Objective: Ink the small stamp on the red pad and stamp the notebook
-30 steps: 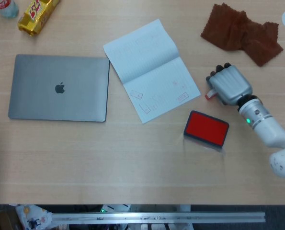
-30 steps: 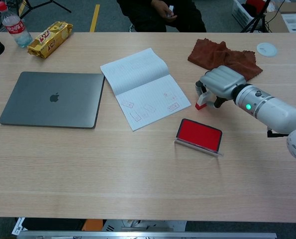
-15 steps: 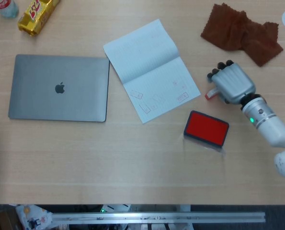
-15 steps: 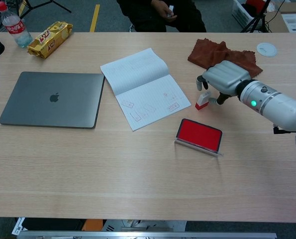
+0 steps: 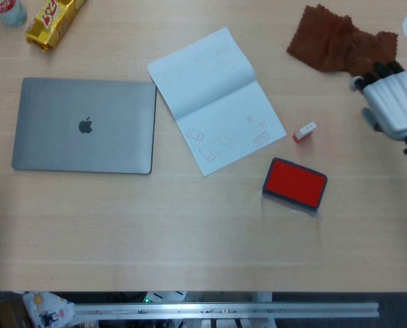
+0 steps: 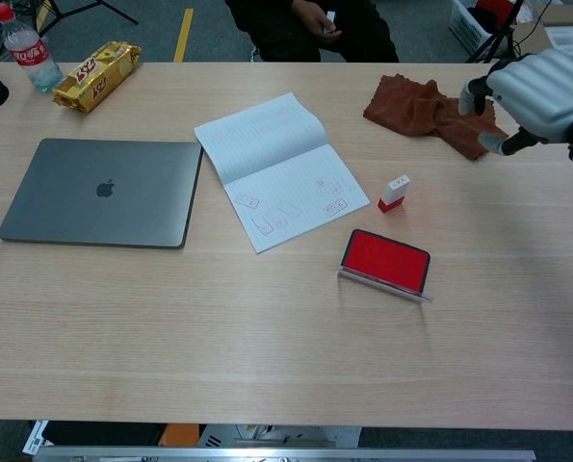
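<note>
The small stamp (image 5: 304,131) (image 6: 394,192), white with a red base, stands alone on the table between the notebook and the red pad. The open notebook (image 5: 215,98) (image 6: 279,166) carries several red stamp marks on its lower page. The red ink pad (image 5: 295,182) (image 6: 385,261) lies open just below the stamp. My right hand (image 5: 392,102) (image 6: 534,94) hovers raised at the far right, well away from the stamp, fingers apart and holding nothing. My left hand is not visible in either view.
A closed grey laptop (image 5: 84,125) (image 6: 100,192) lies at the left. A brown cloth (image 5: 343,45) (image 6: 430,111) lies at the back right, beneath my right hand. A yellow snack pack (image 6: 97,74) and a bottle (image 6: 26,50) stand at the back left.
My right hand let go of the small stamp, leaving it standing on the table, then lifted and drew back to the right toward the brown cloth.
</note>
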`<action>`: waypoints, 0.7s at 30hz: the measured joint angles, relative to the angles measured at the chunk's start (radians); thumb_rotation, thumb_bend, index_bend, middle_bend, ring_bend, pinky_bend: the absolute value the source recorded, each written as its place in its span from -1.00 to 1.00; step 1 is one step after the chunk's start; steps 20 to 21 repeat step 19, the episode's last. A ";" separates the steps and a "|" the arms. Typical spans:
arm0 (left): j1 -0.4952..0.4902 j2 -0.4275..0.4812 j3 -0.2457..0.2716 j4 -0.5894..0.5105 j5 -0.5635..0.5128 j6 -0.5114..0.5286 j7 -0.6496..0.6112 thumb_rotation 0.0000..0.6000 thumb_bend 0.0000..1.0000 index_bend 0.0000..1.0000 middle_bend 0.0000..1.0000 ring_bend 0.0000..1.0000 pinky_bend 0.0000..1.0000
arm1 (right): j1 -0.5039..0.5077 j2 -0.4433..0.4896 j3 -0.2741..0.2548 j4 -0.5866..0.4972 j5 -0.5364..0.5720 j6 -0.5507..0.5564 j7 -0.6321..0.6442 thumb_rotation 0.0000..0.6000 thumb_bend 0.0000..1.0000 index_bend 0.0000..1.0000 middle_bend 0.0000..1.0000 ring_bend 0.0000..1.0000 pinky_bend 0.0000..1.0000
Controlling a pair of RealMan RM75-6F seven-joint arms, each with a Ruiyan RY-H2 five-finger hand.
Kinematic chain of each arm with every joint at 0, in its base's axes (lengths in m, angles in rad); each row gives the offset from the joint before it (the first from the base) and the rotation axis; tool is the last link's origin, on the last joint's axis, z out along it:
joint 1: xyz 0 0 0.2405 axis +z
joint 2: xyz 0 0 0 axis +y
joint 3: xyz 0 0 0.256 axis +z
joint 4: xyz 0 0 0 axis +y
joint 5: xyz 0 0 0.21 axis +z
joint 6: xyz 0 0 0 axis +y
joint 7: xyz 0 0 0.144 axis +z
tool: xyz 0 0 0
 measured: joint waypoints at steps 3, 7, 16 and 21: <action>-0.004 -0.014 -0.007 0.008 0.014 0.014 0.001 1.00 -0.46 -0.71 -0.56 -0.47 -0.49 | -0.058 0.059 -0.008 -0.045 -0.005 0.069 0.013 1.00 -0.29 -0.14 -0.03 -0.42 -0.40; -0.008 -0.031 -0.016 0.017 0.031 0.035 -0.001 1.00 -0.46 -0.71 -0.56 -0.47 -0.49 | -0.137 0.138 -0.017 -0.093 -0.006 0.160 0.041 1.00 -0.29 -0.10 -0.02 -0.38 -0.40; -0.012 -0.055 -0.030 0.006 0.059 0.074 0.017 1.00 -0.46 -0.71 -0.57 -0.47 -0.49 | -0.307 0.268 -0.045 -0.162 -0.019 0.335 0.107 1.00 -0.29 -0.05 0.02 -0.34 -0.40; -0.012 -0.058 -0.034 -0.006 0.061 0.082 0.032 1.00 -0.46 -0.71 -0.57 -0.47 -0.49 | -0.345 0.293 -0.056 -0.176 -0.031 0.357 0.125 1.00 -0.29 -0.04 0.02 -0.34 -0.40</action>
